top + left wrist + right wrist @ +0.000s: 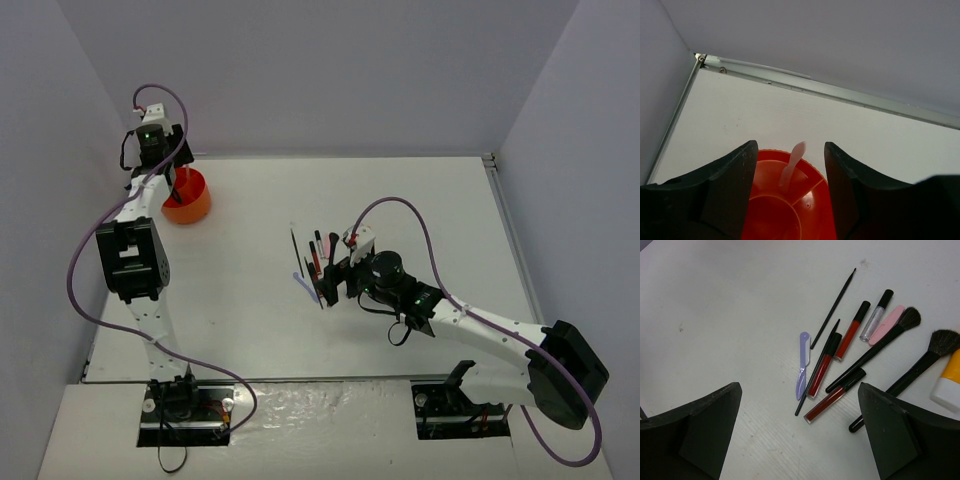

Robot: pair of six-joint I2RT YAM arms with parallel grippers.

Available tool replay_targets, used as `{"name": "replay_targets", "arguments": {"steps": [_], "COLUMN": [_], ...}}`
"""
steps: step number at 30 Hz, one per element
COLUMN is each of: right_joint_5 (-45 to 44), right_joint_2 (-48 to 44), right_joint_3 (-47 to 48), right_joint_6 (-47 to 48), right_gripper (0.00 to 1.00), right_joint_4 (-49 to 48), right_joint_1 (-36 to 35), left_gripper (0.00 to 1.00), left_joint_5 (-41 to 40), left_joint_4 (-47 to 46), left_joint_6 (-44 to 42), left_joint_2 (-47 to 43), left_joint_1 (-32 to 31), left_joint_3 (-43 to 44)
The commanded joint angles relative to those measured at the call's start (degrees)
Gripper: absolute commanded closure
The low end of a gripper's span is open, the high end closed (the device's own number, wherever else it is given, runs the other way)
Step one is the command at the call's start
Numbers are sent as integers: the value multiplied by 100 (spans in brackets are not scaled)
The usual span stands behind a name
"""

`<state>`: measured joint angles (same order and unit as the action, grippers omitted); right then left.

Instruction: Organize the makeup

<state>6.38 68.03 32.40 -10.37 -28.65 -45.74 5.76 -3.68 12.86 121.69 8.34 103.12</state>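
Matt, finely ribbed white desk edged by a dull metal rail, glossy orange plastic holder, shiny see-through plastic red tubes with glossy black caps, smooth lilac stick in plastic, brush of glossy black handle and soft dark bristles, matt black plastic fingers.

We see soft, even, bright light on the white table, with only faint shadows under the arms. The glossy strip at the near edge throws glare. Up close, the left gripper is dark and almost detailless and the orange holder looks slightly soft. The makeup is crisp.
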Motion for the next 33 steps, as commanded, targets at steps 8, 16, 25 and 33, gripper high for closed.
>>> {"name": "replay_targets", "arguments": {"steps": [8, 16, 25, 33], "right_joint_5": [-1626, -1687, -151, -192], "right_joint_2": [-15, 762, 1990, 2941], "right_joint_3": [618, 1204, 1907, 2444], "right_joint_6": [-316, -718, 303, 556], "right_gripper": [9, 48, 65, 65], "right_joint_4": [1062, 1331, 1495, 1568], "right_joint_1": [43, 246, -293, -595], "left_gripper": [37, 28, 16, 6], "left_joint_5": [242, -119, 517, 685], "left_joint_4": [-230, 1832, 3391, 3788], "left_joint_6": [623, 977, 983, 764], "left_joint_2": [-2568, -4349, -6245, -7459], "left_joint_1": [-51, -1069, -1362, -1362], "left_joint_3": [-982, -1684, -3444, -4770]}}
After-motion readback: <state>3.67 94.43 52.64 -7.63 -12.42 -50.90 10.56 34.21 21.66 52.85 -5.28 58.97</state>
